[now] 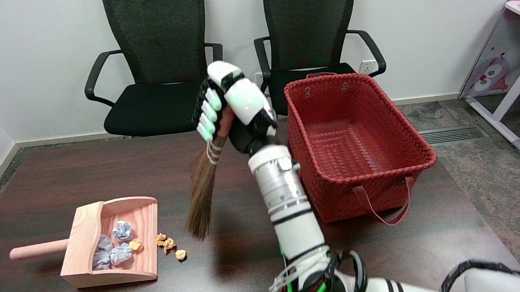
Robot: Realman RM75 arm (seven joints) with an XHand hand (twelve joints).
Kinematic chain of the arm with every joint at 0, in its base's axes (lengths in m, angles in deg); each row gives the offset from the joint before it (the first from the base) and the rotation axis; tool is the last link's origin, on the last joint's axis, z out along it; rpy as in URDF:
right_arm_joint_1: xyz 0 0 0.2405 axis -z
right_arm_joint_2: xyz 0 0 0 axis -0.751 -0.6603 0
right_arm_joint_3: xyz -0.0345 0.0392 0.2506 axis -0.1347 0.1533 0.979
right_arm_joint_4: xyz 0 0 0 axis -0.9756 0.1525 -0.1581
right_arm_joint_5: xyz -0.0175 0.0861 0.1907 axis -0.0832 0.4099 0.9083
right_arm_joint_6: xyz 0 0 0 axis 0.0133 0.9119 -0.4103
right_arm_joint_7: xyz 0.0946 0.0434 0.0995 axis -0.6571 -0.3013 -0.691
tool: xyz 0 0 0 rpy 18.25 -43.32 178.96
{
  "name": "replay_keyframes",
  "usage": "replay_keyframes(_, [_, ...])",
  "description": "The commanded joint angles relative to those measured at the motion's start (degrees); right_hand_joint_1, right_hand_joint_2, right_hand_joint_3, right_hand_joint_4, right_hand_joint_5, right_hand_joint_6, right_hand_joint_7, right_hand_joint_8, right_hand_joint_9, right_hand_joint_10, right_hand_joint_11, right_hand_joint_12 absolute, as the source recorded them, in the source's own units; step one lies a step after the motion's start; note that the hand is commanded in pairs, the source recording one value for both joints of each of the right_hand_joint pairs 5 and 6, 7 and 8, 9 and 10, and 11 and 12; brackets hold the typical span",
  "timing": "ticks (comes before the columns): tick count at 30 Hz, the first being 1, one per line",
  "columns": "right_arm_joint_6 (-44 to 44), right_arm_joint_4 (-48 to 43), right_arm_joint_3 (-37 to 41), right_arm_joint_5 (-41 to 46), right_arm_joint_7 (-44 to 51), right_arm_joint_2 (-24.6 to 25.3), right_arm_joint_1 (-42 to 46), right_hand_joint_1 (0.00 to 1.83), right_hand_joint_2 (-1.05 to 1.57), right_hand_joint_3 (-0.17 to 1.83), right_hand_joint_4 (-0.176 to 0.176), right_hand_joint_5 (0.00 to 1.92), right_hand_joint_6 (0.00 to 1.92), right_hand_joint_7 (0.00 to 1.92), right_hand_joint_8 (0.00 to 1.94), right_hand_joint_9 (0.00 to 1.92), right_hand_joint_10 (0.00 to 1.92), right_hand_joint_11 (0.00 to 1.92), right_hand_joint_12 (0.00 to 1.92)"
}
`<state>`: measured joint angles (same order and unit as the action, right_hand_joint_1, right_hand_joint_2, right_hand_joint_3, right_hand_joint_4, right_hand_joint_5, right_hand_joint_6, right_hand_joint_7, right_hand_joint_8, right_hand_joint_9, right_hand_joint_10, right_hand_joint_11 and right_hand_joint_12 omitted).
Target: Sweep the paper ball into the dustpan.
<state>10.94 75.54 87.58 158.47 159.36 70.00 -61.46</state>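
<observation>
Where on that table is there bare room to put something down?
Bare tabletop lies between the dustpan and the chairs, and along the near edge left of the arm. It is crowded around the paper balls left of the broom, and by the red basket.

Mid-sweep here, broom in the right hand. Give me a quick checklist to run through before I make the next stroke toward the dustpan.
1. Grip: the right hand holds the broom by its handle, bristles hanging down. Ok.
2. Bristle contact: the tip hangs near the table, right of the scraps; whether it touches is unclear. Cannot tell.
3. Targets: three orange paper balls lie on the table just outside the dustpan mouth. Not ok, still to sweep.
4. Dustpan: mouth faces right toward the scraps, white balls already inside. Ok.
5. Sweep path: nothing between bristles and scraps. Ok.
6. Red basket: sits right of the arm, away from the stroke. Ok.
</observation>
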Motion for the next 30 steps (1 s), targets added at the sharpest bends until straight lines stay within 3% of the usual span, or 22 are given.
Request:
replay_keyframes(1, [1.5,-0.7,7.8,-18.1,3.8,16.5,24.1,0.45,1.48,1.04,0.024,1.92,1.92,1.92,1.92,1.92,1.92,1.92,1.92])
replay_keyframes(11, [-1.9,-3.2,14.7,-41.9,3.8,29.2,37.8,0.45,1.45,1.1,0.024,1.92,1.92,1.92,1.92,1.92,1.92,1.92,1.92])
replay_keyframes(17, [-13.5,-2.8,19.6,-57.5,3.8,34.5,41.4,0.46,1.48,1.09,0.027,1.92,1.92,1.92,1.92,1.92,1.92,1.92,1.92])
replay_keyframes(22, [-17.7,-4.6,23.4,-69.8,3.8,38.8,41.8,0.45,1.52,1.08,0.031,1.92,1.92,1.92,1.92,1.92,1.92,1.92,1.92])
replay_keyframes(30, [-29.3,-6.1,26.0,-78.4,3.8,40.0,35.3,0.49,1.57,1.01,0.038,1.92,1.92,1.92,1.92,1.92,1.92,1.92,1.92])
